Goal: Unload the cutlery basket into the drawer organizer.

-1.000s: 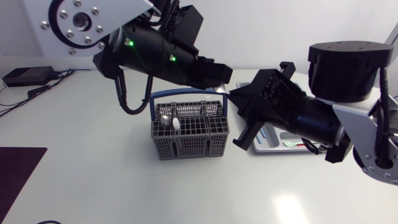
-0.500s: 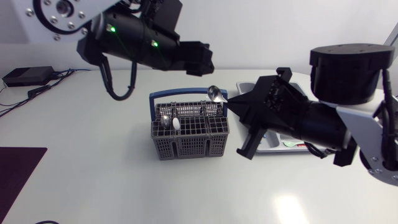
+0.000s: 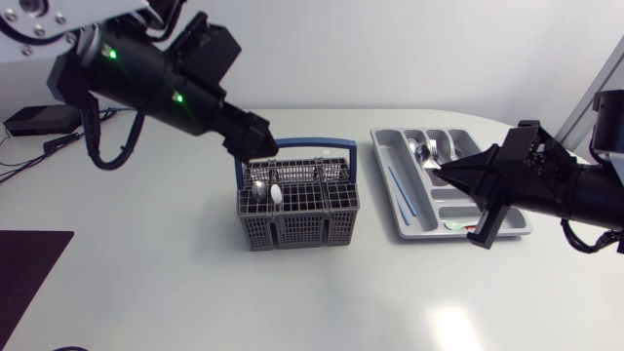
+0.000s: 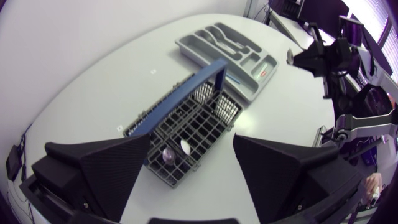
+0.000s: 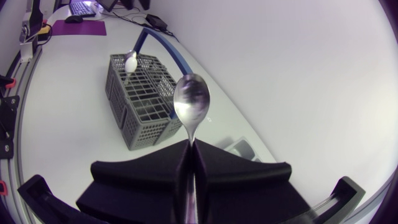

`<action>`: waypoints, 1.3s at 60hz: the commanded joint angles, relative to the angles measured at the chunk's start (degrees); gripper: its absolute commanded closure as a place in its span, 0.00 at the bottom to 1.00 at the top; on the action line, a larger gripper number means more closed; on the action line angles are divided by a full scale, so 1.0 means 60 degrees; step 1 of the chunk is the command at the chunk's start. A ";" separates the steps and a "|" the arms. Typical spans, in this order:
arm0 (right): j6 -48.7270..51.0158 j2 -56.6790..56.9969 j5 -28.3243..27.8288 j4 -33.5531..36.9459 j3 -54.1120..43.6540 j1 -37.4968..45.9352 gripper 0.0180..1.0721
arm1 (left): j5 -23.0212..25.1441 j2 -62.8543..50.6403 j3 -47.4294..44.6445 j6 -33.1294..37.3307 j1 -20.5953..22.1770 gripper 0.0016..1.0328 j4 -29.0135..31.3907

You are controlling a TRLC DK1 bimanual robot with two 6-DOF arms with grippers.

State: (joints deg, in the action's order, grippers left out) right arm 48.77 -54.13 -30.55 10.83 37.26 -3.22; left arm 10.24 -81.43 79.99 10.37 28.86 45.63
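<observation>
Grey plastic cutlery basket (image 3: 297, 219) with a blue handle (image 3: 312, 144) stands mid-table. A metal spoon (image 3: 258, 190) and a white spoon (image 3: 276, 195) stand upright in its left compartments. To its right, the right gripper (image 5: 189, 158) is clenched on the stem of a silver spoon (image 5: 191, 101), bowl outward, above the drawer organizer (image 3: 385, 156). The left gripper (image 4: 193, 142) hangs released, fingers spread wide, over the basket's far left corner. A few utensils (image 3: 432, 151) lie in the organizer's far compartments.
</observation>
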 commanded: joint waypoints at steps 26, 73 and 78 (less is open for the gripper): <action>0.2037 -0.1833 -0.1267 0.0436 0.0075 0.2632 0.94 | 0.0491 -0.0887 -0.1627 -0.1099 0.0155 0.22 -0.0515; 0.3985 -0.4147 -0.1735 0.1198 0.1423 0.4053 0.94 | -0.1091 -0.1941 -0.1700 -0.1978 0.0610 0.43 -0.2082; 0.4073 -0.4309 -0.1735 0.1198 0.1481 0.4068 0.94 | -0.1121 -0.1722 -0.1700 -0.1978 0.0566 0.43 -0.2097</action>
State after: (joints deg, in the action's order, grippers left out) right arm 71.07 -78.43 -40.51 17.02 44.75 20.75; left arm 4.32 -93.03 71.22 -0.25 32.75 33.34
